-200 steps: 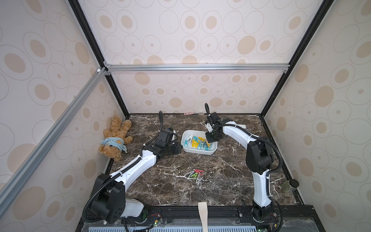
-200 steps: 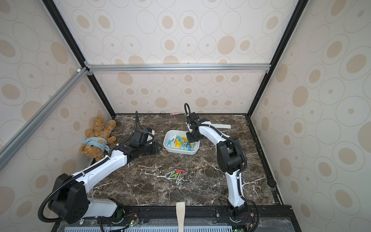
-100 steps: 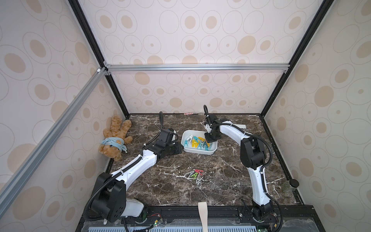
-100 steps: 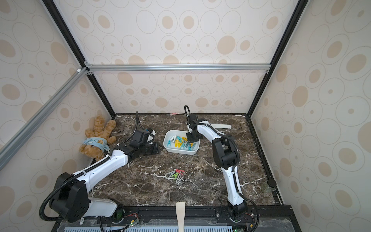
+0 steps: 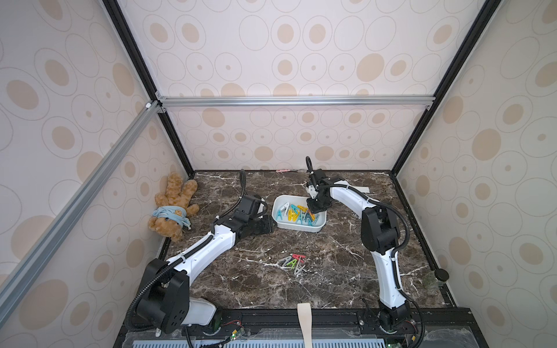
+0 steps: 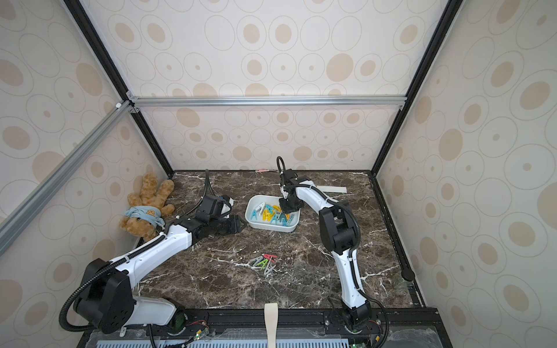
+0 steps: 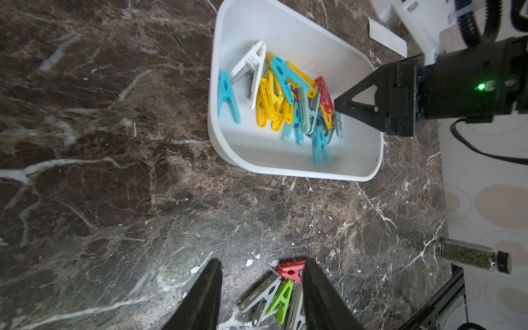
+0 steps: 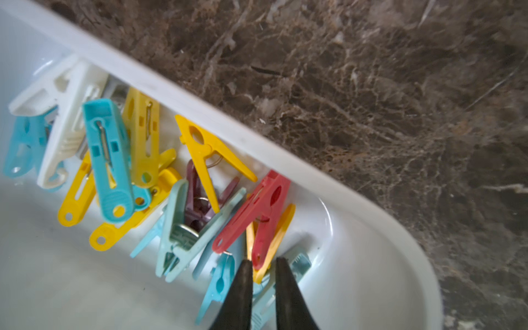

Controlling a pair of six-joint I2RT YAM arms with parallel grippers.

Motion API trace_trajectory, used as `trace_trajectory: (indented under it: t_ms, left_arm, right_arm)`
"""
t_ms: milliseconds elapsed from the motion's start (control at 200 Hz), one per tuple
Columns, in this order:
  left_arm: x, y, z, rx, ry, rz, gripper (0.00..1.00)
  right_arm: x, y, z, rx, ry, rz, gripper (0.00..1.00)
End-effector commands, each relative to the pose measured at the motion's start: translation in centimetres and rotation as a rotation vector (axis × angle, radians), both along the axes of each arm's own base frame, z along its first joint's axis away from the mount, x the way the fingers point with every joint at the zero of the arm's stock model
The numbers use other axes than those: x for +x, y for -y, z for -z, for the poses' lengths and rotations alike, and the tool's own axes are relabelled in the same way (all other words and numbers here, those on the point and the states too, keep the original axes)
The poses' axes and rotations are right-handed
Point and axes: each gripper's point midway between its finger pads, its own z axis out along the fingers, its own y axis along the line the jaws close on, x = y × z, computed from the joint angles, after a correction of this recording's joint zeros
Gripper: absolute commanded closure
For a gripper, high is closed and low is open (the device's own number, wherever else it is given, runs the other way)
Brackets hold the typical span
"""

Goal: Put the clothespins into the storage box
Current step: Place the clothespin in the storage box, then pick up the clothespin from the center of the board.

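Your right pincer (image 8: pixel 263 260), shut a second ago, now parts narrowly in the box (image 8: pixel 200 111), red clothespin (image 8: pixel 257 211) looks released; left pincer (image 7: pixel 261 261) half-wide, empty; more clothespins (image 5: pixel 294 262) wait on the surface (image 5: pixel 241 271).

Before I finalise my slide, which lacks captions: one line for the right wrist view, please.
Right gripper, jaws narrowly apart, at a red clothespin in the storage box.

Soft, even light fills both top views, which are sharp. High above the storage box (image 5: pixel 298 226) the wide lens splays the frame posts (image 5: pixel 145 81) outward. Only faint shadows lie on the marble tabletop (image 5: pixel 331 271) beside the box. In the right wrist view, glare streaks the box's inner corner, and the right gripper (image 8: pixel 264 261) shows blurred dark fingertips (image 8: pixel 240 294). The left wrist view dims far from the box.
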Motion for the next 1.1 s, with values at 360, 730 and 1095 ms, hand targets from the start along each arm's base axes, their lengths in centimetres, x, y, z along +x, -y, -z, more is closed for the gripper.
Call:
trace_trajectory:
  t_ms: [360, 730, 1095]
  left_arm:
    - [-5.8, 2.7, 3.8, 0.272, -0.052, 0.228, 0.55]
    - [-9.7, 5.0, 7.5, 0.415, -0.069, 0.401, 0.58]
    - [-11.4, 4.9, 10.0, 0.435, -0.132, 0.452, 0.68]
  right_arm:
    - [-6.1, 0.1, -7.5, 0.185, 0.074, -0.007, 0.8]
    - [-11.1, -0.6, -5.0, 0.255, -0.006, 0.012, 0.81]
    - [-11.4, -1.5, -4.8, 0.27, -0.006, 0.004, 0.87]
